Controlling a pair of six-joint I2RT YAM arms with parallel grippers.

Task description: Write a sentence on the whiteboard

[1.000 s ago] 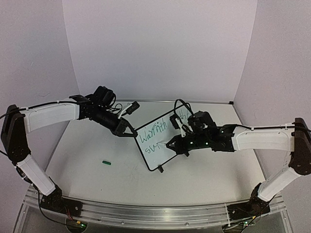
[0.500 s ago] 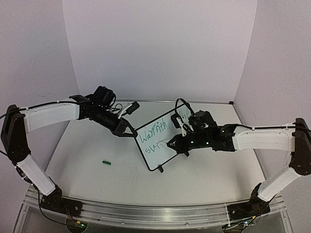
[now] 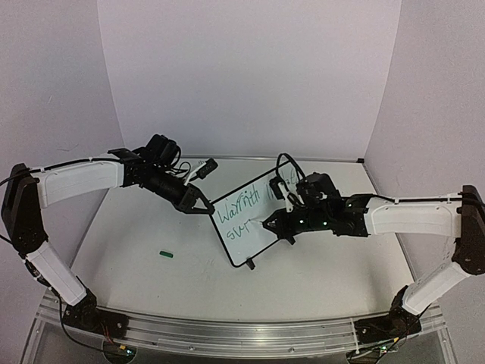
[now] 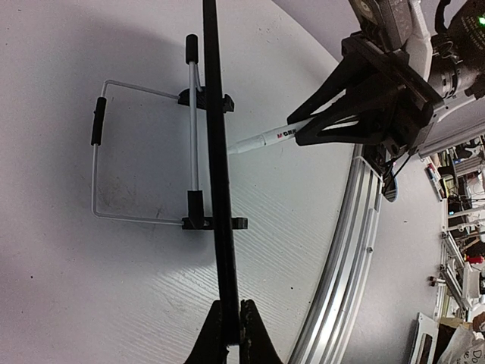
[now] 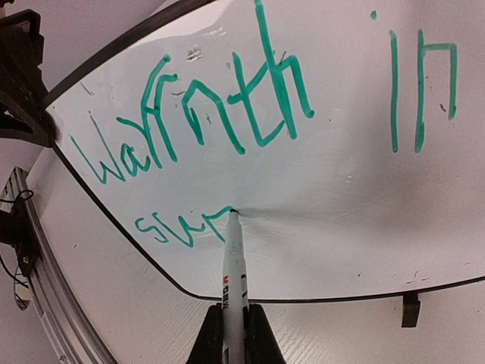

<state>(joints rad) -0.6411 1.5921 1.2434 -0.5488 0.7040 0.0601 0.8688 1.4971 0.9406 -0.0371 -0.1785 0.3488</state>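
Note:
The whiteboard [image 3: 246, 220] stands tilted mid-table, with green writing "Warmth in" and a started second line. My left gripper [image 3: 203, 206] is shut on its left edge; the left wrist view shows the black frame [image 4: 218, 189] edge-on between my fingers [image 4: 227, 334]. My right gripper [image 3: 284, 224] is shut on a white marker [image 5: 233, 280]. The marker tip touches the board at the end of the second line [image 5: 182, 226]. The board fills the right wrist view [image 5: 318, 197].
A green marker cap [image 3: 167, 254] lies on the table left of the board. The board's wire stand [image 4: 144, 159] and black feet [image 5: 410, 309] rest on the table. The aluminium rail [image 3: 227, 330] runs along the near edge. White walls enclose the back and sides.
My right gripper and marker have shifted slightly right along the board's second line, lengthening the green stroke. The left arm and the board have not moved.

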